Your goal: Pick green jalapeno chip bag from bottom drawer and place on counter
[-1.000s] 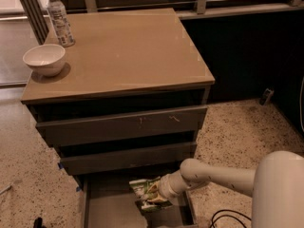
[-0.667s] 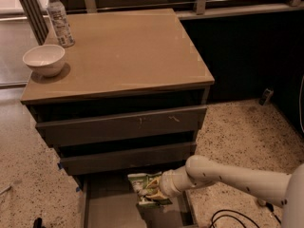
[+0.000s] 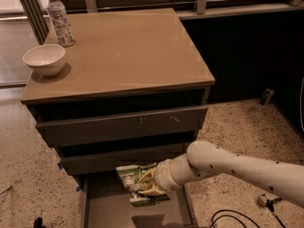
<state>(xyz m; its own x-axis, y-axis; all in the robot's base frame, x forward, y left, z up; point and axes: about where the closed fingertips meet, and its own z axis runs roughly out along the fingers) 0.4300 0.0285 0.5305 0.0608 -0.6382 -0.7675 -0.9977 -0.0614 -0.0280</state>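
We see the speckled terrazzo floor bearing a dark drawer cabinet whose tan, glossy counter fills the upper middle of the view. Below the counter lie two taller drawer fronts, and beneath them the bottom drawer is pulled out toward us, showing its flat grey floor and thin side walls. The white robot arm enters from the lower right and reaches leftward over the open drawer. At its end we find the gripper, just in front of the middle drawer front, its fingers clamped on the green jalapeno chip bag. The bag hangs crumpled above the drawer floor, clear of it, with a shadow on the grey surface underneath. On the counter's left edge we note a white bowl, and behind it, at the rear left corner, a clear water bottle standing upright, apart from the bowl. Dark cables lie on the floor at lower right.
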